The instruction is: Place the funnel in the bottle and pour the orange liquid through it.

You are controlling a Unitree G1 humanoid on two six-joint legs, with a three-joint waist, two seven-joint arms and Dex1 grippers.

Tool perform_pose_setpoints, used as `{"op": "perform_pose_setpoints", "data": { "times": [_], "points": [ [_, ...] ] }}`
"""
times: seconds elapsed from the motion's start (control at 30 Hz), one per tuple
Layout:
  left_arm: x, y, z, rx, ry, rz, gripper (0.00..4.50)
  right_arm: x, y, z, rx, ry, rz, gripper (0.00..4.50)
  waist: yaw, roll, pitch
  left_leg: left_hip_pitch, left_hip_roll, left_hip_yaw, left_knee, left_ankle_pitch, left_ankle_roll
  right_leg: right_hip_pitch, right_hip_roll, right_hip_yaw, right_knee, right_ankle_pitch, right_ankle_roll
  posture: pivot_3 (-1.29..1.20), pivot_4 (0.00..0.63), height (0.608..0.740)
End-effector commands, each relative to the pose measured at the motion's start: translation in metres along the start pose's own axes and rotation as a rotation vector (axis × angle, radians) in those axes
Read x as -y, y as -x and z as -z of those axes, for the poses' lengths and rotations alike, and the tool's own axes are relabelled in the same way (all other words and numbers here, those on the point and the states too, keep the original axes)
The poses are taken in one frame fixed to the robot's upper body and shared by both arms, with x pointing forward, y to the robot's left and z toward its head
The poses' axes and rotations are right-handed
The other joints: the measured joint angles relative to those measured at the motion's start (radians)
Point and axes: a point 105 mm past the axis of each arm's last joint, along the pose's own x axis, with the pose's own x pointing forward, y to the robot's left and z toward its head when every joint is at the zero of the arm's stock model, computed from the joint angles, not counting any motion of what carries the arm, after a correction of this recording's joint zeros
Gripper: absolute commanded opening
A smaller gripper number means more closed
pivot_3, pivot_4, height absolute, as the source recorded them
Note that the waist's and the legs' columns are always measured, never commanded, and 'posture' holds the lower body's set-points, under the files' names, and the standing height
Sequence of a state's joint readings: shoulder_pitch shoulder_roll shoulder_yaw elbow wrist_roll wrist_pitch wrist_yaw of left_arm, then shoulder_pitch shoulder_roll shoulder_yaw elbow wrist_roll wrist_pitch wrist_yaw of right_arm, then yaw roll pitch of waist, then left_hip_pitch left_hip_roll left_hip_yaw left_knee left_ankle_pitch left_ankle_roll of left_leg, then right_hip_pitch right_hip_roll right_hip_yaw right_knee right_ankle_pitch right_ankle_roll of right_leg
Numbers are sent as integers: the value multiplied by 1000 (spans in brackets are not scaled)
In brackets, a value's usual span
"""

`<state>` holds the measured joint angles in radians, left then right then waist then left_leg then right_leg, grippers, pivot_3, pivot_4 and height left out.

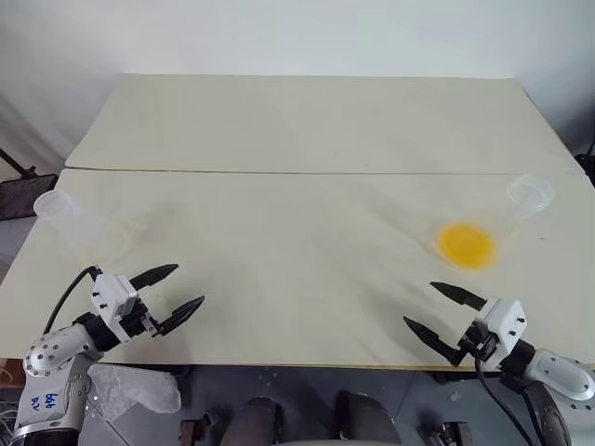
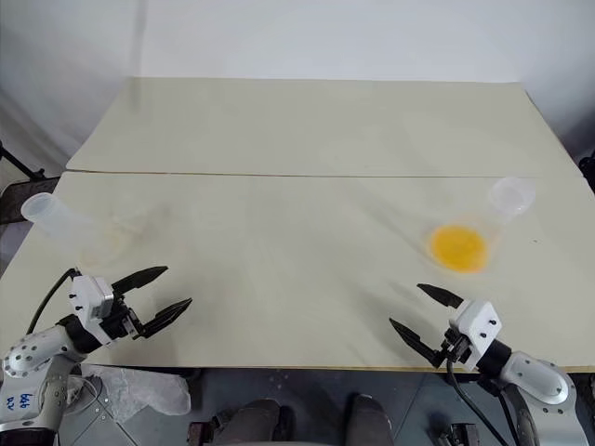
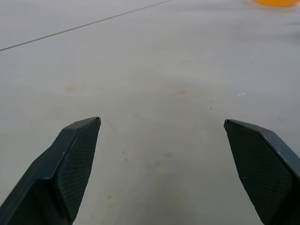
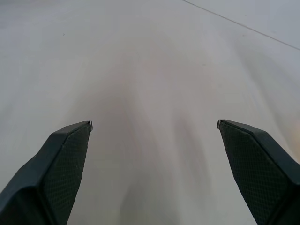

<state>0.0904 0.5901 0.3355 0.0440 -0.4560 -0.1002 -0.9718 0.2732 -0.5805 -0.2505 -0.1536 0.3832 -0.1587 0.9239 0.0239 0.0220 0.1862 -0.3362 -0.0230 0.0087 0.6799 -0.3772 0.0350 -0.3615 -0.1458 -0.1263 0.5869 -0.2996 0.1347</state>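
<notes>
**A:** Which way is the bottle pointing for you?

**B:** You have a clear flask (image 1: 70, 221) standing at the far left edge of the table (image 1: 297, 121), its long axis leaning away from the middle seam (image 1: 279, 172), round open mouth toward the table's left edge. You can't tell from here whether it is the small bottle. The funnel is too clear to pick out.

**A:** And the orange liquid?

**B:** The orange liquid (image 1: 466, 244) shows as a round, translucent yellow-orange patch in the base of a second clear flask (image 1: 507, 218), on the right side, just your side of the seam. That flask's axis also tilts outward in view, with its round-rimmed mouth toward the table's right edge.

**A:** Any writing you can read?

**B:** Blue handwritten marks on the left arm's silver casing (image 1: 48, 398); you can't read them surely.

**A:** Surfaces?

**B:** The table is pale, matte and smooth, two boards meeting at that thin seam, with a few faint orange specks (image 3: 183, 92) in the left wrist view.

**A:** The tools?

**B:** Your left tool (image 1: 177, 292) is spread wide and released, hovering near the table's front edge below the left flask. Your right tool (image 1: 437, 311) is likewise released, jaws apart, just this side of the orange patch. The black fingertips (image 3: 77, 164) are wedge-shaped with a fine checkered texture.
</notes>
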Motion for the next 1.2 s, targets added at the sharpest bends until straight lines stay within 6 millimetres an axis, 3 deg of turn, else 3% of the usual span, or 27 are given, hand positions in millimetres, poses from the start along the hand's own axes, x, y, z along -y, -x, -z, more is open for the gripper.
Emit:
{"op": "perform_pose_setpoints", "data": {
  "times": [0.03,0.17,0.47,0.63,0.8,0.87,1.07,1.2],
  "points": [
    [1,1,-11,36,-28,5,4500,4,4,-8,32,32,12,4481,-1,0,0,0,0,0,0,0,0,0,0,0,0,0,0,0,150,740],
    [-12,-2,-12,52,23,-114,4500,0,-1,-8,40,25,-6,4481,0,0,0,0,0,0,0,0,0,0,0,0,0,0,0,0,150,740],
    [-11,3,-21,54,33,-239,4500,-5,-25,-17,89,18,-98,4481,-3,0,1,0,0,0,0,0,0,0,0,1,1,0,0,0,150,740],
    [-12,37,-30,83,32,-445,4500,-3,-39,-17,97,7,-169,4481,-6,-2,2,0,1,0,0,-1,-1,0,1,1,0,0,0,0,150,740],
    [-6,99,-31,65,85,-678,4500,5,-56,-18,112,11,-227,4481,-13,-4,3,0,2,0,1,-3,0,1,0,1,-3,0,0,0,150,740],
    [-9,115,-32,65,94,-746,4500,7,-60,-18,116,14,-240,4481,-2,-5,4,0,2,0,1,-3,0,1,0,0,-6,-1,-1,0,150,740],
    [-30,141,-37,71,128,-918,4500,6,-66,-18,130,9,-254,4481,6,-5,5,-1,1,-1,2,-5,-4,1,-1,0,-5,-2,-3,0,150,740],
    [-53,131,-46,94,123,-914,4500,5,-67,-19,134,10,-253,4481,2,-5,5,0,2,-2,2,-5,-4,0,0,0,-3,-2,-3,0,150,740]
  ]
}}
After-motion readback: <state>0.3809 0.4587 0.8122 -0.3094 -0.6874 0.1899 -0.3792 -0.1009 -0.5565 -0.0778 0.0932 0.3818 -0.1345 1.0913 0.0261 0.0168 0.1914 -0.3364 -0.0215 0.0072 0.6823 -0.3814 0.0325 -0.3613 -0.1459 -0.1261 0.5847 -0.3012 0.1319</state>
